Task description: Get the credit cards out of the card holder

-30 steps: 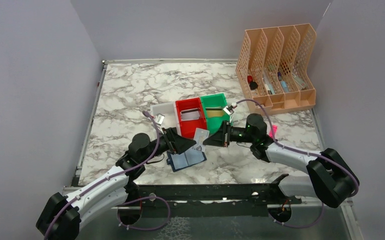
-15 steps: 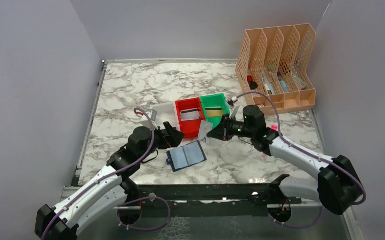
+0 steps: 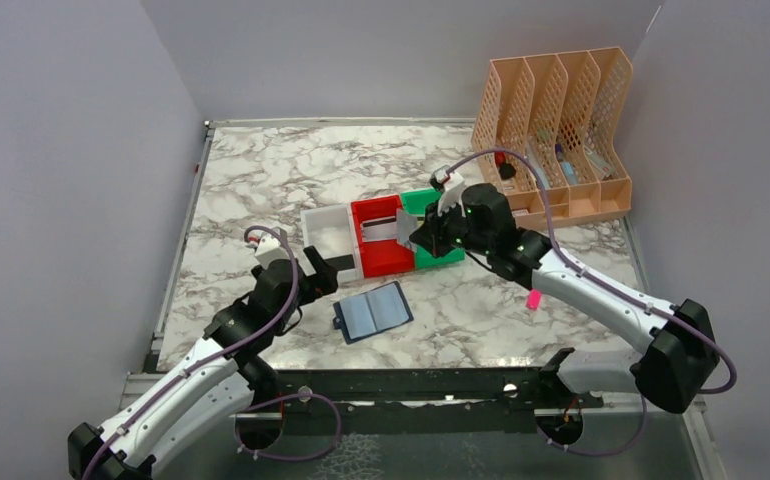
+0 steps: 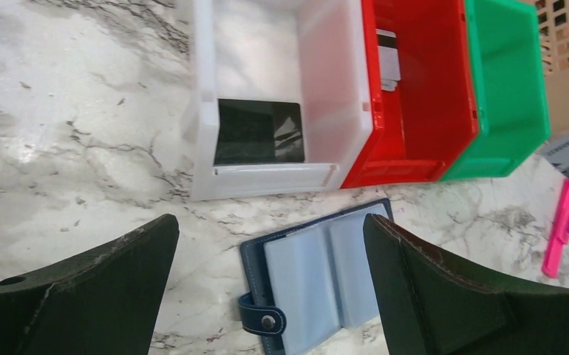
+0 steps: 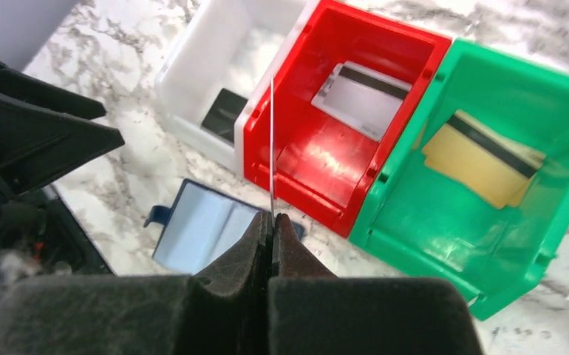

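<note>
The card holder lies open on the table, its pale-blue sleeves facing up and its snap tab at the near-left corner. No pincer touches it. Just behind the card holder three bins stand in one row, touching each other. The white bin, behind and a little left of the card holder, contains a black card lying flat. The red bin, directly behind it, contains a silvery-grey card with a dark stripe. The green bin, behind and to the right, contains a tan-gold card. The right pincer is above the near part of the red bin, behind the card holder. Its fingers are pressed together on a held card, which stands on its edge and looks like a thin line in the right wrist view. The left pincer is to the left of the card holder, with its fingers wide apart and nothing between them. A pink stick lies on the table well to the right of the card holder. A tan file organizer stands far behind and to the right of it.
</note>
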Action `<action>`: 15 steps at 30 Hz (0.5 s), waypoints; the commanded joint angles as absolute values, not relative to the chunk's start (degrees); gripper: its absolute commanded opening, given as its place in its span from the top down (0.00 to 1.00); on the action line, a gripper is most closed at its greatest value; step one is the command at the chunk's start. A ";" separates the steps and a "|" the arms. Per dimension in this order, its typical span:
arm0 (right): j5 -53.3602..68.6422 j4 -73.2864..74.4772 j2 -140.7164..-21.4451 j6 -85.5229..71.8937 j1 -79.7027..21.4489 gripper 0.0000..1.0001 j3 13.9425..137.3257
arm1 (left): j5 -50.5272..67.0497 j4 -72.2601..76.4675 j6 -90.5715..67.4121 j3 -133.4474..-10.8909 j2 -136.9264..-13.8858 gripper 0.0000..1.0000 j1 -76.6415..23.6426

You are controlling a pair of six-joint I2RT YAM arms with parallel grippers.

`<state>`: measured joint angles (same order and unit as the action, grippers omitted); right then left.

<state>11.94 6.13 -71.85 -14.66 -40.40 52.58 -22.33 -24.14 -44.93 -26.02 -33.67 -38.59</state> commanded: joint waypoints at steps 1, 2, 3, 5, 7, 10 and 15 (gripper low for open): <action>-1.29 11.91 -75.32 -2.64 -45.82 0.99 58.05 | -28.30 -28.44 -45.70 -28.60 -34.14 0.01 -38.41; -3.15 12.15 -77.22 -0.43 -47.72 0.99 59.05 | -28.52 -28.50 -45.73 -28.46 -34.14 0.01 -38.41; -4.90 12.35 -78.84 1.45 -49.42 0.99 59.93 | -28.64 -28.41 -45.78 -28.28 -34.06 0.01 -38.43; -7.67 12.43 -82.29 4.02 -51.63 0.99 61.57 | -28.69 -28.50 -45.81 -28.11 -33.93 0.01 -38.41; -12.63 12.83 -85.44 5.70 -52.94 0.99 63.57 | -28.51 -28.62 -45.56 -27.96 -33.61 0.01 -38.41; -17.11 13.70 -89.95 9.89 -53.92 0.99 67.32 | -28.24 -28.73 -45.57 -27.50 -32.52 0.01 -38.41; -21.20 12.25 -95.39 18.27 -55.25 0.99 71.81 | -28.65 -28.78 -45.21 -26.25 -30.70 0.01 -38.41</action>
